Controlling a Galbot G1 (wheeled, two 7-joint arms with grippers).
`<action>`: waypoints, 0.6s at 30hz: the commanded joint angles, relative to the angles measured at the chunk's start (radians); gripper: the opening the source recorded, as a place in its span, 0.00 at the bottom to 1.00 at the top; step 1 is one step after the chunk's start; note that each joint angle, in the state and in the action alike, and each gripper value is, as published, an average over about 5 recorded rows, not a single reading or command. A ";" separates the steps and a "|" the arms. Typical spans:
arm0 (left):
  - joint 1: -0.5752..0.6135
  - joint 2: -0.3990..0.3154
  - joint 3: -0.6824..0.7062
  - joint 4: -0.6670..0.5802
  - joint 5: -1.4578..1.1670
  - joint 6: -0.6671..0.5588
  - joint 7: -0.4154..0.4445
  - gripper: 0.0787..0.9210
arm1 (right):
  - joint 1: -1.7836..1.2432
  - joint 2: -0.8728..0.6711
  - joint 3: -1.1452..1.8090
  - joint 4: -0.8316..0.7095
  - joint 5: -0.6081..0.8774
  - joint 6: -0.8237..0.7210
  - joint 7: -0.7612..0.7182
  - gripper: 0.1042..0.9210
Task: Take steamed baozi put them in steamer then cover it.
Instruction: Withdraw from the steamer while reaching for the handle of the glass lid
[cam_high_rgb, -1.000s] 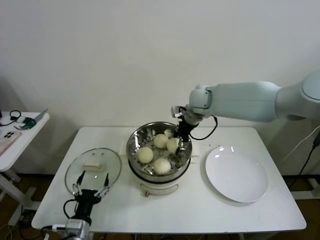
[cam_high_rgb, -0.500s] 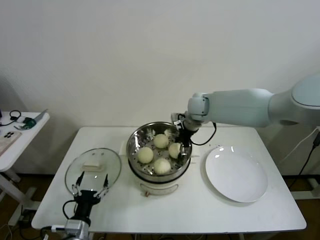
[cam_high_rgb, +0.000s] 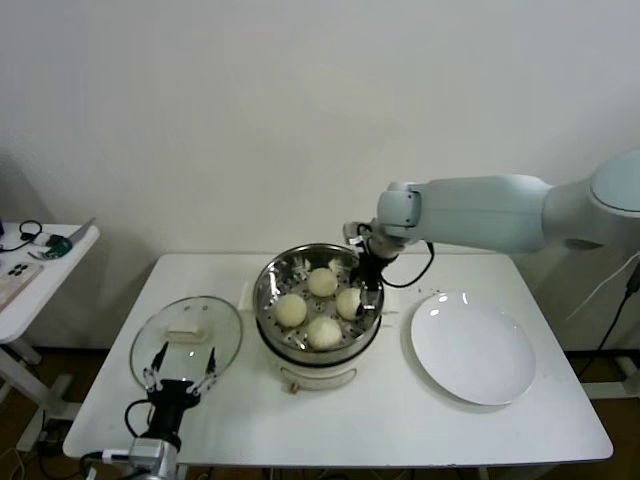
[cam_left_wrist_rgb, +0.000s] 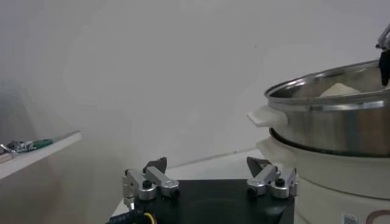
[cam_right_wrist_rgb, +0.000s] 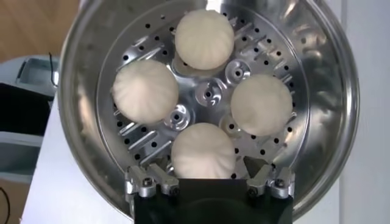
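Observation:
The steamer (cam_high_rgb: 268, 300) stands mid-table, a shiny steel pot on a cream base. Several cream-white baozi lie on its perforated tray (cam_right_wrist_rgb: 207, 94). My right gripper (cam_high_rgb: 364, 287) hangs over the pot's right inner side. In the right wrist view the right gripper (cam_right_wrist_rgb: 207, 164) is open, its jaws standing wide on either side of the nearest baozi (cam_right_wrist_rgb: 203, 151), which rests on the tray. The cover (cam_high_rgb: 187, 338), a glass lid with a cream bar handle, lies flat left of the pot. My left gripper (cam_high_rgb: 180, 376) waits open at the lid's near edge.
A flat white plate (cam_high_rgb: 473, 347) lies bare right of the steamer. A small side table (cam_high_rgb: 40, 262) with cables stands at far left. From the left wrist, the pot's side handle (cam_left_wrist_rgb: 267, 116) shows beyond the left gripper (cam_left_wrist_rgb: 206, 163).
My right gripper went from mostly open at a baozi to fully open, sinking slightly into the pot. That baozi now rests on the tray. The left arm has not moved.

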 joint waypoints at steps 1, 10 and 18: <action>-0.001 -0.001 -0.007 0.001 0.001 -0.001 0.001 0.88 | 0.048 -0.101 0.066 0.031 -0.035 0.048 -0.106 0.88; -0.008 0.010 -0.019 -0.002 0.018 -0.011 0.004 0.88 | -0.101 -0.292 0.335 0.083 -0.133 0.206 0.222 0.88; -0.006 0.018 -0.015 -0.014 0.089 -0.027 0.000 0.88 | -0.427 -0.484 0.730 0.170 -0.202 0.359 0.523 0.88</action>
